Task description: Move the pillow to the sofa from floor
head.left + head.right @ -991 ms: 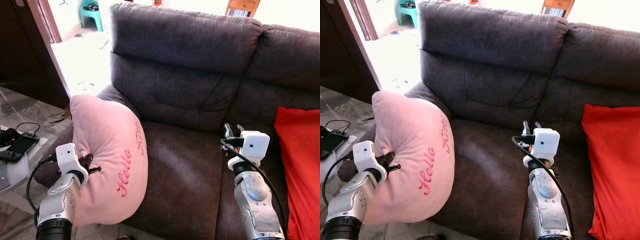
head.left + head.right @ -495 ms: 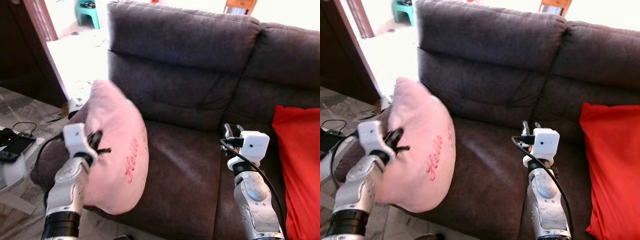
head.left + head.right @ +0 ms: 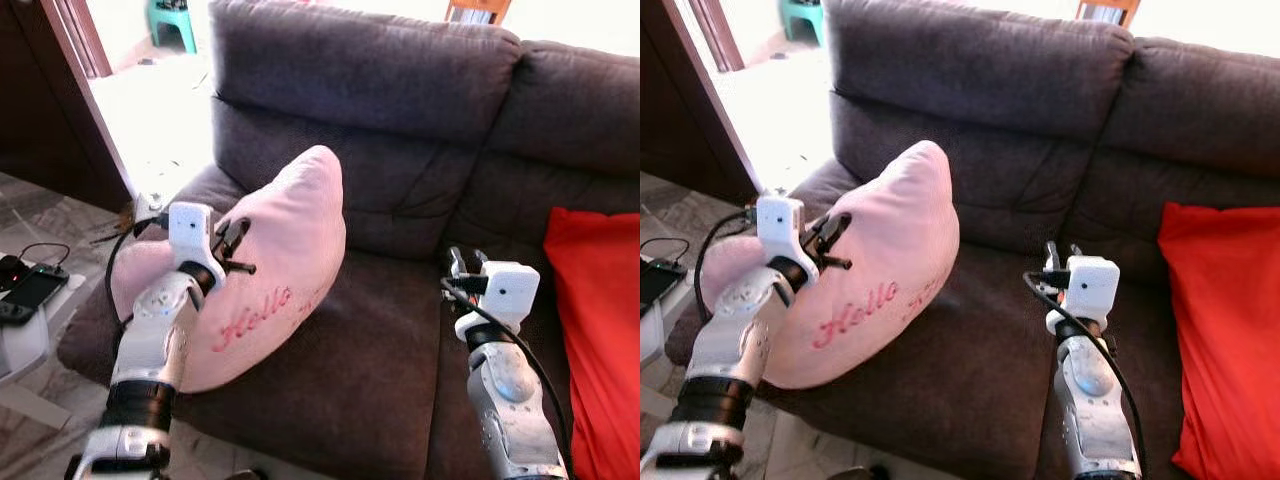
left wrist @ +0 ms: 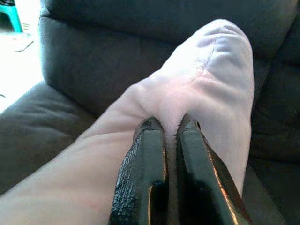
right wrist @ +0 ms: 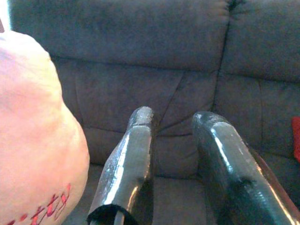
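A pink pillow (image 3: pixel 285 260) with red "Hello" lettering lies tilted across the left seat and armrest of the dark grey sofa (image 3: pixel 400 120). My left gripper (image 3: pixel 238 246) is shut on a pinched fold of the pillow's fabric; the left wrist view shows the pillow (image 4: pixel 206 89) squeezed between the two black fingers (image 4: pixel 145 164). My right gripper (image 3: pixel 462 260) hovers over the middle seat, to the right of the pillow, its fingers (image 5: pixel 136 154) open with nothing between them.
A red cushion (image 3: pixel 595 320) leans at the sofa's right end. Left of the sofa stands a small table with a phone and cables (image 3: pixel 25 290), behind it a dark wooden door frame (image 3: pixel 70 60). A green stool (image 3: pixel 172 20) stands in the bright room beyond.
My left arm has swung the pillow up and to the right, from beside the armrest onto the sofa's left seat. The right arm has stayed in place.
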Robot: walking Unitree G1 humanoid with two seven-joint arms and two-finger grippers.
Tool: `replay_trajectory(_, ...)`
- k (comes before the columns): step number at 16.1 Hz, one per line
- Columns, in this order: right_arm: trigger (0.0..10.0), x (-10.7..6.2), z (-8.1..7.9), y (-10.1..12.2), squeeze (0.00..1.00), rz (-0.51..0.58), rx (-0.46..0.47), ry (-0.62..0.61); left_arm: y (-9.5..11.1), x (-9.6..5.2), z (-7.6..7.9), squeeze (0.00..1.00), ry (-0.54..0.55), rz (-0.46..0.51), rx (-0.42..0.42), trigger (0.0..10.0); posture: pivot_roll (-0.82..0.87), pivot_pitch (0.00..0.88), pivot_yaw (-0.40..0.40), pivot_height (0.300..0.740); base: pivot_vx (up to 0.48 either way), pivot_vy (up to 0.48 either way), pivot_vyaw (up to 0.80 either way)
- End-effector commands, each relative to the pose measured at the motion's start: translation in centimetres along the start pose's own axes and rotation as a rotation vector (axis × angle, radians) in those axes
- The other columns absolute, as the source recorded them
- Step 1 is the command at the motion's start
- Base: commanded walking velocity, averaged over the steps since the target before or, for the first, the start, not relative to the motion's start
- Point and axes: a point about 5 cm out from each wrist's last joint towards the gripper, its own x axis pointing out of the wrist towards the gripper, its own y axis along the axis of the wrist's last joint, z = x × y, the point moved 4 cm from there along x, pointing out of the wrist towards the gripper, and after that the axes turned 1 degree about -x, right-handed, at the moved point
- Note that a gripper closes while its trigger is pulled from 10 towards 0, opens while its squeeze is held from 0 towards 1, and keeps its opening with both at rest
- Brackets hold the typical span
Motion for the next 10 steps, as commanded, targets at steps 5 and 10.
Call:
replay_trajectory(5,10.0,0.0,0.4,0.1,0.0,0.003,-0.008,-0.013,1.0,0.7,-2.9,0.0,0.186,0.057,0.006,10.0,0.08,0.038,-0.053,0.74,0.0,0.0,0.0)
replay_trajectory(10,10.0,0.1,0.3,0.2,0.0,0.004,-0.01,-0.01,0.3,-0.1,-8.5,0.0,0.578,0.081,-0.198,10.0,0.07,0.037,-0.055,0.74,0.0,0.0,0.0)
